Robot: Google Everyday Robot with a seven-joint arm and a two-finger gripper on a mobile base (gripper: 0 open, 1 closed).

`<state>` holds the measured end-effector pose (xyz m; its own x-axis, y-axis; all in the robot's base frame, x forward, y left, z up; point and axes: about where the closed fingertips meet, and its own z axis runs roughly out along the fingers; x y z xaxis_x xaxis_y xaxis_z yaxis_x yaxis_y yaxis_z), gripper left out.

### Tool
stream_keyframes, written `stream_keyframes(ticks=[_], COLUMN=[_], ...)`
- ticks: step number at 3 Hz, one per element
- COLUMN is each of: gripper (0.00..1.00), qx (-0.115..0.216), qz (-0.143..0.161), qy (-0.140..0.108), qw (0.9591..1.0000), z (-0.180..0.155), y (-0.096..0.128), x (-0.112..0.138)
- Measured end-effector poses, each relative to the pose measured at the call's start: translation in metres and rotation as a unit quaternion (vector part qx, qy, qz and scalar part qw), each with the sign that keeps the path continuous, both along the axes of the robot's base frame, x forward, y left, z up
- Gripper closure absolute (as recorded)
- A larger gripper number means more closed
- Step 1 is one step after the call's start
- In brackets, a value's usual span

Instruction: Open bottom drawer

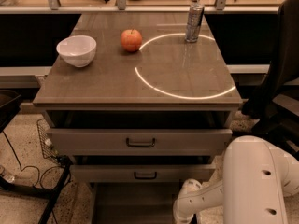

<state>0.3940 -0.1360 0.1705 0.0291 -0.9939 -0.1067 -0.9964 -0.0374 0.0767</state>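
Observation:
The bottom drawer (135, 204) lies under the middle drawer (112, 174) and looks pulled out toward me. Its flat inside shows, but its front and handle are cut off by the lower edge of the view. My white arm (252, 181) fills the lower right corner. Its forearm (198, 200) reaches down and left, beside the drawer's right side. The gripper is below the frame edge and out of view.
The top drawer (93, 141) and the middle drawer stand slightly out, each with a black handle. On the cabinet top (93, 85) are a white bowl (76, 50), a red apple (131, 40) and a can (194, 22). A black chair (280, 87) stands at the right and cables (28, 176) lie at the left.

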Motion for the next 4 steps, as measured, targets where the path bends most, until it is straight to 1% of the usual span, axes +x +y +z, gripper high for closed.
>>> stream_keyframes(ticks=[1,2,4], gripper=[1.0,0.98,0.53], qx=[0.004,0.004,0.004], qz=[0.01,0.012,0.012], qy=[0.028,0.035,0.038], qw=[0.9995,0.9993,0.9992], z=[-0.0043,-0.0021,-0.0038], y=[0.0018,0.0012,0.0013], x=[-0.0157,-0.0195,-0.0224])
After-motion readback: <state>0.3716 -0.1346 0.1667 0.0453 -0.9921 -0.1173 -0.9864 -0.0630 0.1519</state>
